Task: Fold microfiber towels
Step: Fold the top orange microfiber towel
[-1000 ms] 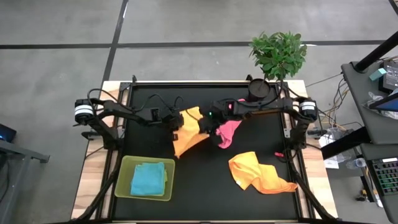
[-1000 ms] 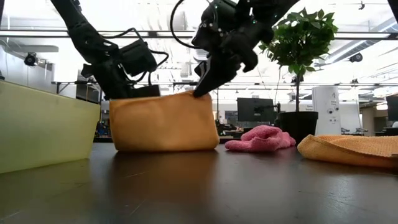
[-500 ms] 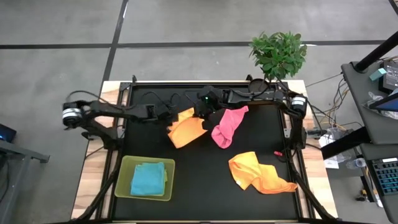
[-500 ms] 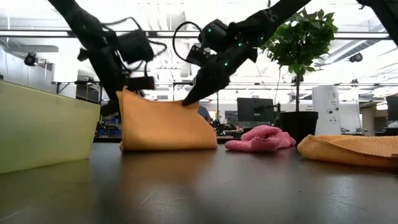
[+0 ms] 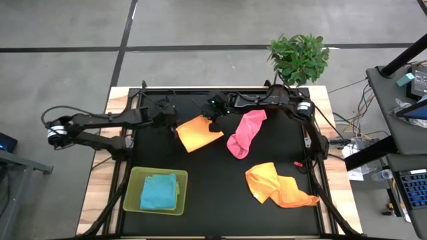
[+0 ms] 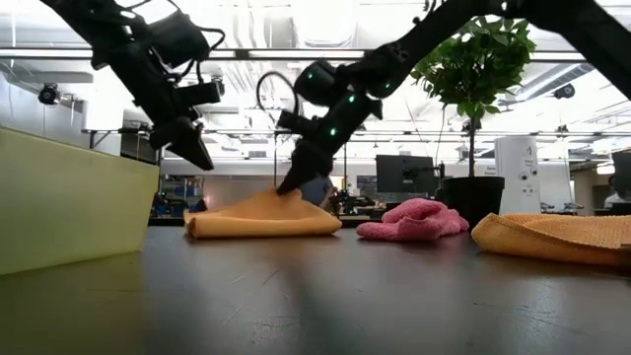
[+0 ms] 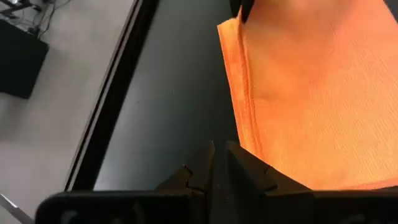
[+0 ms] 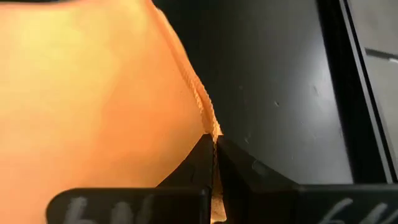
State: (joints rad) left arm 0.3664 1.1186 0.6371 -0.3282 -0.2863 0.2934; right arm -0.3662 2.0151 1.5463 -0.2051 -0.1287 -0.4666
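We see the orange towel [image 5: 199,133] folded flat at the tabletop's [image 5: 267,220] far middle, its long axis running left to right. Our right claw [image 5: 212,120] is clamped on its far right corner; our left claw [image 5: 172,123], fingers together and empty, hangs just off the left edge. The towel lies between them.

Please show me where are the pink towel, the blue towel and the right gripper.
pink towel [image 5: 244,133]: high view, middle of cloth.
blue towel [image 5: 159,191]: high view, its centre.
right gripper [image 6: 286,186]: low view, fingertips.
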